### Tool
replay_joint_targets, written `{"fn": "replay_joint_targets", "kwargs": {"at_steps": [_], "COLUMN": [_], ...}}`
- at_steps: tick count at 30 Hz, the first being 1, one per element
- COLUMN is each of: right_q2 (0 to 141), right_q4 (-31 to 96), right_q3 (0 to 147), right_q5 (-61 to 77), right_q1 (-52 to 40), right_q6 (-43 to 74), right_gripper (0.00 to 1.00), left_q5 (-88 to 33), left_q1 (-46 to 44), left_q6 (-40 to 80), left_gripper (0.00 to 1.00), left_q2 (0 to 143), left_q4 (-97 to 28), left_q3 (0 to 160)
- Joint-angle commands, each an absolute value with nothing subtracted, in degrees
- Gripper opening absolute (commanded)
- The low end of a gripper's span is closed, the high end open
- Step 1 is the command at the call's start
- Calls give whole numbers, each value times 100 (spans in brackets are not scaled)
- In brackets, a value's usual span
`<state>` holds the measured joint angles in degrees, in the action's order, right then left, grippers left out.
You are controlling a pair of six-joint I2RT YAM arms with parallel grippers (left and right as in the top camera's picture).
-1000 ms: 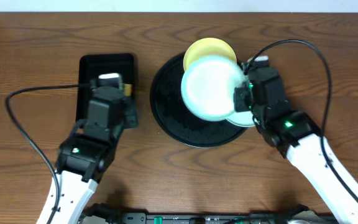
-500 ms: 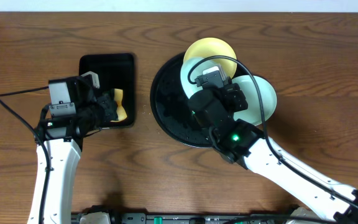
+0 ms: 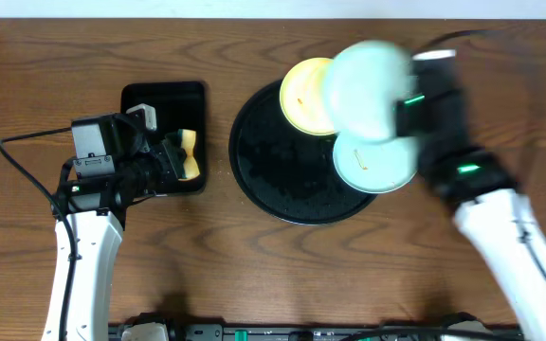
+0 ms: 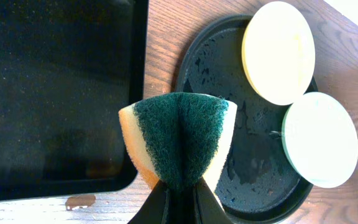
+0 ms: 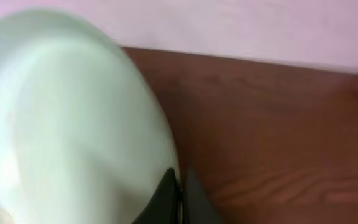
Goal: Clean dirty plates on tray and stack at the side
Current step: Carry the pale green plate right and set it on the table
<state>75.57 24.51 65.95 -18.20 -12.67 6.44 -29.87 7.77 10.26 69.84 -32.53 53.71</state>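
Observation:
The round black tray (image 3: 273, 161) holds a pale yellow plate (image 3: 306, 95) at its far edge and a mint-blue plate (image 3: 377, 163) with a small orange smear at its right edge. Both also show in the left wrist view, yellow plate (image 4: 277, 51), mint plate (image 4: 320, 139), tray (image 4: 216, 68). My right gripper (image 3: 401, 112) is shut on the rim of the other mint-blue plate (image 3: 368, 90), held blurred in the air above the tray's far right; it fills the left part of the right wrist view (image 5: 67, 124). My left gripper (image 3: 173, 161) is shut on a folded yellow and green sponge (image 4: 178, 140) over the rectangular tray.
A rectangular black tray (image 3: 159, 104) lies left of the round tray, its inside (image 4: 55, 93) empty. A small wet spot (image 4: 79, 201) marks the wood at its front edge. Bare wooden table (image 3: 500, 85) lies right of the round tray. A pale wall borders the table's far edge (image 5: 229, 25).
My right arm swung from over the tray's middle to the far right, carrying the mint-blue plate up and away. The second mint plate on the tray is now uncovered. The left gripper barely moved.

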Motion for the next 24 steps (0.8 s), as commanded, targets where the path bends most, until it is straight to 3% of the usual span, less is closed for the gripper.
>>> {"fn": "replay_joint_targets", "kwargs": {"at_steps": [1,4,9,21,22,23,24], "right_q2": [7738,8204,9080,10440,10440,10440,10440], "right_q4": [2720,2705,2493,1992,1988,1973,1979], "right_q3": [6630,6630,6630,6630,6630,6630,6630], "right_q5": [242,899,1234,1232,1232,1232,1236], "right_q1": [655,1876,2707,3236,3242,3247,3245], "right_q6": [1028,1070,1068,1000,1000,1000,1000], "right_gripper": [1,1,1,3,5,12,30], "left_q5": [-3087,-3087,-3087,-3085,-3085,-3085,-3085], "left_q1": [801,801,801,801,801,801,801], "left_q6": [921,923,921,860,858,858,858], "left_gripper": [8,8,8,8,8,8,8], "left_q2": [6949,6952,6952,6952,6952,6952,6952], "left_q4": [-3251,-3251,-3284,-3361,-3361,-3358,-3358], "left_q3": [5537,5537,5537,5537,5537,5537,5537]}}
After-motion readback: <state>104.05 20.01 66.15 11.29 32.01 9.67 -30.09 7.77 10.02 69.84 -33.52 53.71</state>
